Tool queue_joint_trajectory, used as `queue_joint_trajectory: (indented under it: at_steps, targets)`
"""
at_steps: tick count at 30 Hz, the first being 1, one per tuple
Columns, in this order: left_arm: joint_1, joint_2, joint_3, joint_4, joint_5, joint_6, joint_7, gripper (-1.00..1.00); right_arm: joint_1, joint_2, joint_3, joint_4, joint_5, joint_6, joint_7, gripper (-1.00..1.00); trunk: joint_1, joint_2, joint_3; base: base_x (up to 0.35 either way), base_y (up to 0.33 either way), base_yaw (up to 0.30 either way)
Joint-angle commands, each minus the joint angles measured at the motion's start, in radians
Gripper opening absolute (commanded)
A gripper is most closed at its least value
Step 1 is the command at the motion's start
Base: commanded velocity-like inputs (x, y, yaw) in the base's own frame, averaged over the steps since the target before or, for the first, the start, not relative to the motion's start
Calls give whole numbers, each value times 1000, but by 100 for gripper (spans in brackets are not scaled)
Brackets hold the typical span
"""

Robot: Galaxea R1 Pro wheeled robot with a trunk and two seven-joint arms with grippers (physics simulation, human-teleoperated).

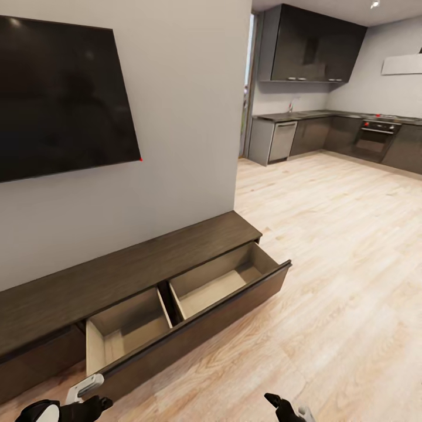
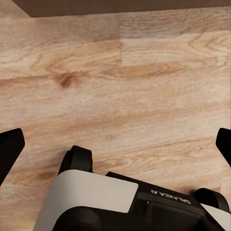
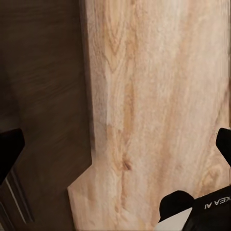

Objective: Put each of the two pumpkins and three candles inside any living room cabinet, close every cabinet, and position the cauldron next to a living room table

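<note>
Item: cabinet [image 1: 135, 264], low dark-brown, against the wall under a black screen [image 1: 61, 97]; its wide drawer [image 1: 193, 299] stands pulled out, two beige compartments bare.

My left gripper [image 2: 115, 144] and right gripper [image 3: 115, 144]: fingers spread wide over wood floor [image 1: 328, 258], holding nothing.

Lettering: "GALAXEA AI", seen inverted, on my base [image 2: 125, 204].

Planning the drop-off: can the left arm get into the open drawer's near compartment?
Probably yes: the left pincer hangs open just before the dark-brown wooden cabinet's pulled-out drawer, whose beige compartment looks unobstructed from above.
</note>
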Motion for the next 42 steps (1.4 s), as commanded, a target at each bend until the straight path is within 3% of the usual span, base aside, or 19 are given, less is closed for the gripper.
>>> queue_joint_trajectory:
  at_steps: [1, 5, 9, 12, 17, 42]
  targets:
    - [0, 1, -4, -1, 11, 1, 9, 100, -1, -1, 5, 6, -12, 0, 2, 100, 0, 0, -1, 0, 0, -13]
    - [0, -1, -6, -1, 9, 0, 11, 100, -1, -10, 0, 27, -17, -9, 3, 100, 0, 0, -2, -35, -23, -5]
    - [0, -22, -7, -1, -17, 0, 10, 100, -1, -16, -1, 33, -18, -49, 3, 100, 0, 0, -3, -213, -145, 7]
    - [0, -42, -6, -1, -60, 0, 11, 100, -1, -16, -1, 37, -18, -145, 3, 100, 0, 0, -5, -250, -171, 63]
    - [0, -53, -5, -1, -78, 0, 10, 100, -1, -15, 1, 38, -12, -258, 12, 100, 0, 0, -7, -263, -167, 14]
    - [-1, -54, -3, -1, -80, 0, 9, 100, -1, -17, 2, 59, -9, -271, 12, 100, 0, 0, -44, -26, -13, -120]
